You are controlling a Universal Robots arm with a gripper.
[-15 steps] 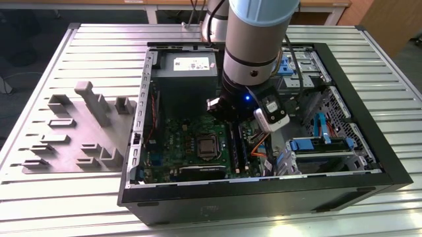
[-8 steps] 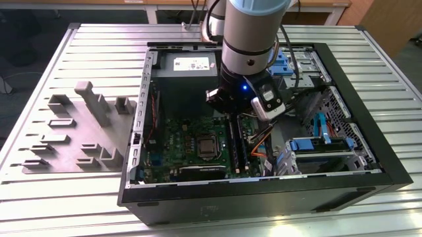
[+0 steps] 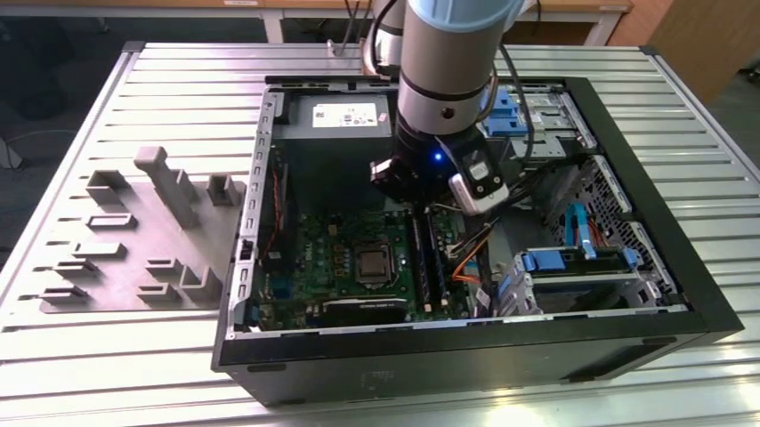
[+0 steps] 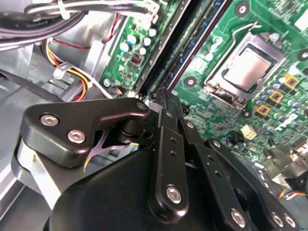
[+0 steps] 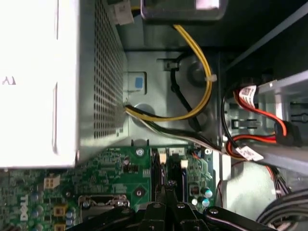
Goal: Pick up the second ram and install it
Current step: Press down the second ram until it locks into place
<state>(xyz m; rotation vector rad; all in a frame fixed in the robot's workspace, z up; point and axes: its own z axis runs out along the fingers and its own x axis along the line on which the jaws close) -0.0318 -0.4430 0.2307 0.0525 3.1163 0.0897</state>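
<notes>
Fingertips of the black gripper (image 4: 163, 96) drawn narrow, pressed together, with nothing visible between them. Tip poised over one end of the long black memory slots (image 4: 180, 45) on the green motherboard (image 4: 269, 120); contact hard to judge.

Second ram (image 4: 204, 34), a slim blue-green memory stick, standing on edge in a slot, mostly hidden by the slot walls, label unseen. Long axis along the slots, running straight away from the fingertips.

In the exterior view, fingers hidden behind the wrist (image 3: 457, 191) inside the open black computer case (image 3: 665, 267); slots at 6 o'clock from it, silver power supply box (image 3: 344, 116) at 11 o'clock.
</notes>
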